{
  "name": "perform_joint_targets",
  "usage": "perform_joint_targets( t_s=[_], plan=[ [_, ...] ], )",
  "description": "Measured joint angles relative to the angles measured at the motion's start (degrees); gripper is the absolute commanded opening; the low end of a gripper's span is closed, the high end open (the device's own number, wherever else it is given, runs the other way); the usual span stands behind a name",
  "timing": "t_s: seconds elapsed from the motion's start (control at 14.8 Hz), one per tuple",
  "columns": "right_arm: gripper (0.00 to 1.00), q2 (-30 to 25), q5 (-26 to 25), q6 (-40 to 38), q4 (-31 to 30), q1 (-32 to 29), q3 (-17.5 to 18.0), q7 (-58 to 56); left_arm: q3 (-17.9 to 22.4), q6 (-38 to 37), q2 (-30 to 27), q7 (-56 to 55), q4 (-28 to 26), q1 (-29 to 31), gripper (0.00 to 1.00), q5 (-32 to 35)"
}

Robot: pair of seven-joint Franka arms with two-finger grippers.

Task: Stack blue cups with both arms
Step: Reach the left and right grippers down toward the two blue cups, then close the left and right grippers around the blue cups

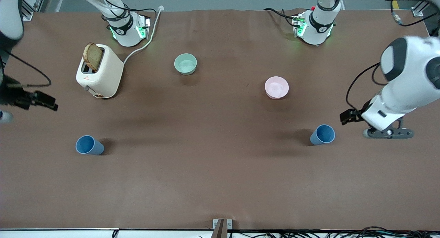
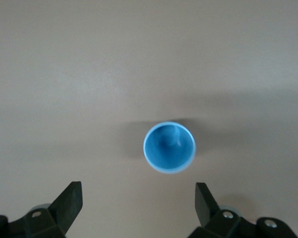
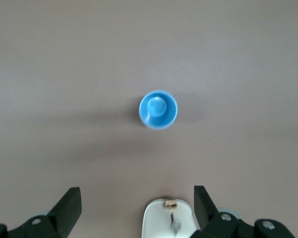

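End effectors (image 2: 138, 208) above upright blue cups (image 1: 322, 134)

Both arms hang raised, left pincer (image 2: 138, 201) and right pincer (image 3: 137, 206) spread wide.

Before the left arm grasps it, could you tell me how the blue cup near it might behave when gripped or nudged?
The blue cup stands upright, mouth open, under the open left gripper. It looks like thin, empty plastic, so probably light and easily tipped by a nudge. Its tapered, smooth wall may slip in the gripper.

Two blue cups (image 1: 89, 145) (image 1: 322, 134), two bowls (image 1: 185, 64) (image 1: 276, 87), one toaster (image 1: 99, 72), one bread slice (image 1: 93, 56), two arms (image 1: 115, 11) (image 1: 405, 83)
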Motion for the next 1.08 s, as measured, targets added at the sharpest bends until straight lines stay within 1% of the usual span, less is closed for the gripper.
perform_joint_targets(
  t_s=[0.14, 0.2, 0.34, 0.47, 0.54, 0.61, 0.75, 0.81, 0.88, 0.95, 1.02, 1.08],
  plan=[
    [1.0, 4.4, 0.0, 7.1, -2.1, -1.2, -0.2, -2.5, 0.0, 10.7, 1.6, 0.2, -6.5, 1.3, 1.0, 0.1],
    [1.0, 6.1, -0.1, 11.8, -4.0, -1.4, -0.3, -3.5, 0.1, 14.8, 2.6, 0.2, -9.0, 1.6, 0.93, 0.1],
    [1.0, 9.0, -0.2, 21.4, -8.8, -1.5, -0.5, -5.4, 0.0, 18.9, 5.5, 0.2, -11.6, 1.7, 0.8, 0.1],
    [1.0, 12.0, -0.3, 28.5, -11.7, -1.7, -0.6, -6.3, 0.0, 20.0, 8.1, 0.2, -11.7, 1.7, 0.6, 0.1],
    [1.0, 13.5, -0.3, 30.8, -12.4, -1.8, -0.7, -7.3, -0.1, 20.1, 9.1, 0.2, -11.7, 1.7, 0.47, 0.1],
    [1.0, 14.9, -0.3, 32.5, -12.6, -1.9, -0.8, -8.5, -0.1, 20.2, 9.9, 0.2, -11.7, 1.7, 0.32, 0.1],
    [1.0, 17.2, -0.3, 34.6, -12.6, -2.1, -1.6, -10.8, -0.2, 20.5, 10.9, 0.2, -11.5, 1.7, 0.1, 0.1],
    [1.0, 18.0, -0.3, 35.0, -12.6, -2.3, -1.9, -11.6, -0.2, 20.5, 11.1, 0.2, -11.3, 1.7, 0.02, 0.1],
    [1.0, 18.7, -0.3, 35.3, -12.6, -2.5, -2.1, -12.1, -0.3, 20.5, 11.2, 0.2, -11.0, 1.6, 0.0, 0.1],
    [0.97, 19.3, -0.3, 36.0, -12.6, -2.6, -2.2, -12.3, -0.4, 20.5, 11.2, 0.2, -10.7, 1.6, 0.0, 0.1],
    [0.85, 19.9, -0.3, 36.7, -12.6, -2.6, -2.2, -12.3, -0.5, 20.5, 11.2, 0.2, -10.1, 1.6, 0.0, 0.1],
    [0.68, 20.5, -0.3, 37.2, -12.6, -2.6, -2.1, -12.3, -0.9, 20.4, 11.1, 0.2, -9.5, 1.6, 0.0, 0.1]
  ],
)
